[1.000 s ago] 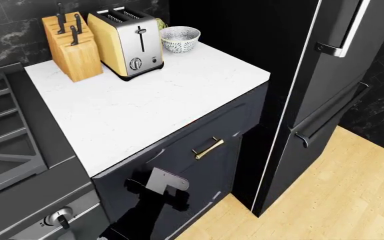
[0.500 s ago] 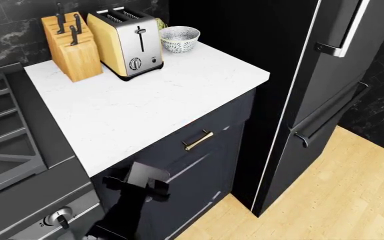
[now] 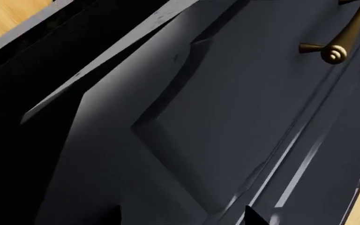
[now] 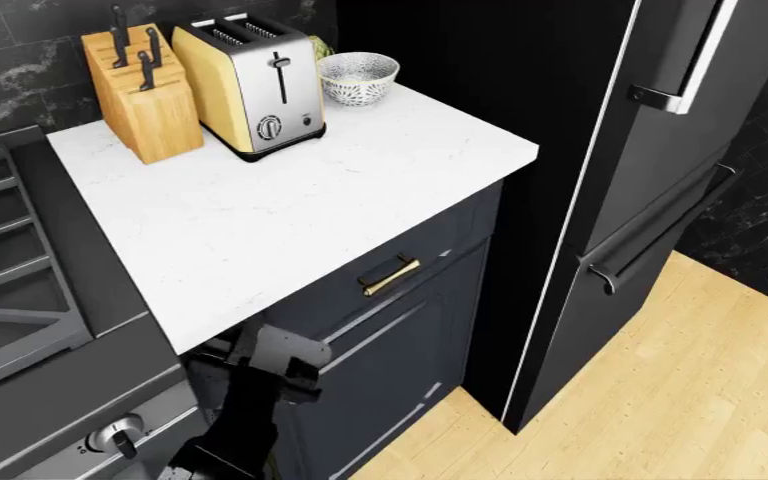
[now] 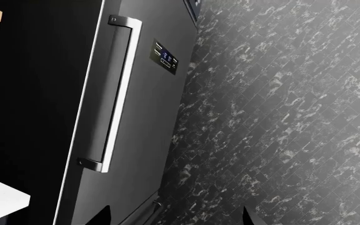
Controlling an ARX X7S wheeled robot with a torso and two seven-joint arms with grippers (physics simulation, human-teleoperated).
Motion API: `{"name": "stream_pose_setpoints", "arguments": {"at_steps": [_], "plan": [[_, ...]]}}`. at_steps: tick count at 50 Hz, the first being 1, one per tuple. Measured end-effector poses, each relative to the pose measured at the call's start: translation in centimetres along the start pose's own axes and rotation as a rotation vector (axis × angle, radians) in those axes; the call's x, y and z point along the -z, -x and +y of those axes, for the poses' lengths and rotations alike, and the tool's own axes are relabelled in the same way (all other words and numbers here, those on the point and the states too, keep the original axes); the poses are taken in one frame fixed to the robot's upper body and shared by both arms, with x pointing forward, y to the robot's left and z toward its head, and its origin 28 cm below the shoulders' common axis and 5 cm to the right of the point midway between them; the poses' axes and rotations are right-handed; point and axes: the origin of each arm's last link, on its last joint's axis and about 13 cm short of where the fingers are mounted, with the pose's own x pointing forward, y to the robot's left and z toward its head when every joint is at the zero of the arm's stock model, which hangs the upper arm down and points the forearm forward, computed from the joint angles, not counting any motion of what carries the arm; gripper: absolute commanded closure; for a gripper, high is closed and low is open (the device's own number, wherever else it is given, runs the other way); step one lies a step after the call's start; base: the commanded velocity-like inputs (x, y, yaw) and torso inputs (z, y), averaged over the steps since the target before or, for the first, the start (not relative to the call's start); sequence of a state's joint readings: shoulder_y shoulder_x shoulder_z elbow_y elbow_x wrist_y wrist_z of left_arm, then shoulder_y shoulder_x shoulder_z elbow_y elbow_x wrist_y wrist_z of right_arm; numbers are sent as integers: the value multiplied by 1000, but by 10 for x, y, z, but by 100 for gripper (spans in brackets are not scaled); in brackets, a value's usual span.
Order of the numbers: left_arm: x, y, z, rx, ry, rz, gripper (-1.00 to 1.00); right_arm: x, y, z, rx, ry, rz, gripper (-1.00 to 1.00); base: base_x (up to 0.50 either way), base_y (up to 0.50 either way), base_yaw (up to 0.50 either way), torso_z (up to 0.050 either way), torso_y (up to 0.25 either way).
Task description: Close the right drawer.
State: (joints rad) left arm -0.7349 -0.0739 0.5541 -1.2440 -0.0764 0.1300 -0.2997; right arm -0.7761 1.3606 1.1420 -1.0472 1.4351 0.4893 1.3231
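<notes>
In the head view the left claw (image 4: 275, 362) sits low against the dark cabinet front, just under the lip of the white worktop (image 4: 291, 200), at the left end of the right drawer (image 4: 398, 262). Its dark body appears pressed to or just beside the panel, but whether its fingers are spread or clenched cannot be told; the left wrist view shows only two dark tips at the frame edge, with the panel close ahead. The right claw shows only as two dark tips in the right wrist view, facing the fridge (image 5: 136, 117) and touching nothing visible; its state cannot be told either.

The right drawer lies nearly flush beneath the worktop edge, its brass handle (image 4: 390, 275) standing out from the front panel. The drawer's right edge meets the cabinet corner, beside the tall fridge. Bare wooden floor (image 4: 651, 400) lies open in front of the cabinet and fridge. A toaster (image 4: 251, 85), knife block (image 4: 144, 95) and bowl (image 4: 359, 77) stand at the worktop's back, well apart from the drawer.
</notes>
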Motion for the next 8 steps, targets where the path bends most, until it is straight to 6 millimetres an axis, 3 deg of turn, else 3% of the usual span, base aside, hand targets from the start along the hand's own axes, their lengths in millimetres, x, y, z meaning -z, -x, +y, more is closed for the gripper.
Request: {"name": "stream_pose_setpoints", "arguments": {"at_steps": [8], "plan": [[-2,0,-1,-13,-12,13,-100,0,0,1,-2,-2,0,-100,1,6,10,0,1]]}}
